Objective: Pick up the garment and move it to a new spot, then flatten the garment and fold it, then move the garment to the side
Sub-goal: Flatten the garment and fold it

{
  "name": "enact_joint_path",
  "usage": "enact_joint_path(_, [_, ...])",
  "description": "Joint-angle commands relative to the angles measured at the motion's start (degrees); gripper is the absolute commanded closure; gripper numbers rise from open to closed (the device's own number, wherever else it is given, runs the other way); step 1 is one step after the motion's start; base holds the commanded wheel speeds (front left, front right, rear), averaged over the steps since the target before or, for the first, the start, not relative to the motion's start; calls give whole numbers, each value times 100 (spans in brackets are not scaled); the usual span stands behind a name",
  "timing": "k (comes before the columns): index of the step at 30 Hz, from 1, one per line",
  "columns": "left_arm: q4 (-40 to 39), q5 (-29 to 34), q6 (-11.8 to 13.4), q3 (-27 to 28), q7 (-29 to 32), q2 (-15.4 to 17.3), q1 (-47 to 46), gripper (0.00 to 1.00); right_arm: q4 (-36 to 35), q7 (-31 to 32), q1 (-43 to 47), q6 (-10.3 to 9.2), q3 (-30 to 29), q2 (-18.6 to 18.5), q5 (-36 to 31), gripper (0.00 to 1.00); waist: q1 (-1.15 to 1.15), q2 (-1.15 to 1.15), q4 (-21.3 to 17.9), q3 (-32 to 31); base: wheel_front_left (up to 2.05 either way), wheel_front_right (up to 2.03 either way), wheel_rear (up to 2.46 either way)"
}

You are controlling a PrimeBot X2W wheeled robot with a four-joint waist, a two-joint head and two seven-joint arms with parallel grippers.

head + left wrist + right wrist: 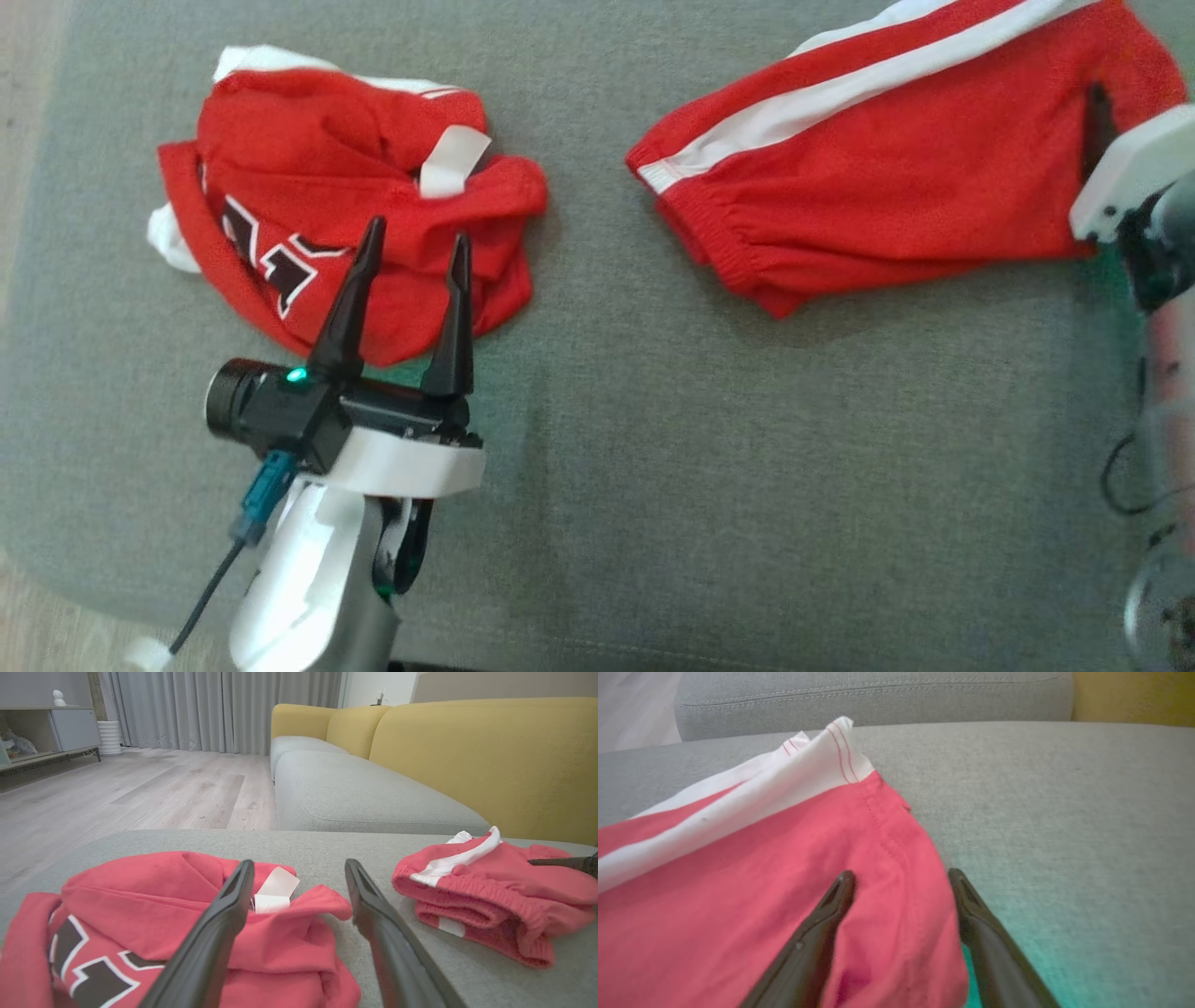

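Grey cushion (709,485) — crumpled jersey (317,168), folded shorts (887,187)

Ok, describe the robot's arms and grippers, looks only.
Left gripper: two long, black, tapering fingers on a black body with a green light and a black cylinder at its side. White collar, grey-white forearm, teal plug with a black cable. Right gripper: same glossy dark fingers; white housing, pale forearm, thin cable.

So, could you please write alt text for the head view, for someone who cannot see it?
The left pincer, open, is poised over a crumpled red jersey on a grey cushion; red shorts with white stripes lie to the right.
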Motion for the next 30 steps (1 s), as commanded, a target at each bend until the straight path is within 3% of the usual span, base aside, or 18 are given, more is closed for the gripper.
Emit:
enact_joint_path(1, [-162, 56, -42, 260, -29, 26, -164, 0, 22, 93, -175, -5, 199, -43, -51, 0, -1, 0, 81, 91, 0, 0, 0])
enact_joint_path(7, [-157, 97, -88, 351, -29, -29, -268, 0, 718, 342, -357, -5, 940, -133, 147, 0, -1, 0, 93, 155, 0, 0, 0])
enact_joint_path(8, [-159, 103, -91, 366, -29, -35, -282, 0, 786, 361, -383, -5, 1039, -153, 231, 20, -1, 0, 81, 159, 0, 0, 0])
enact_joint_path(9, [-165, 109, -92, 378, -29, -40, -293, 0, 832, 348, -412, -5, 1113, -182, 320, 99, -1, 0, 66, 164, 0, 0, 0])
enact_joint_path(21, [-160, 203, -137, 509, -29, -61, -243, 0, 872, -569, -454, -5, 1291, -640, 1086, 100, -1, 0, -216, -83, 0, 0, 0])
enact_joint_path(30, [-170, 255, -160, 586, -29, -64, -72, 0, 1201, -982, -131, -5, 482, -1306, 976, 100, -1, 0, -426, -383, 0, 0, 0])
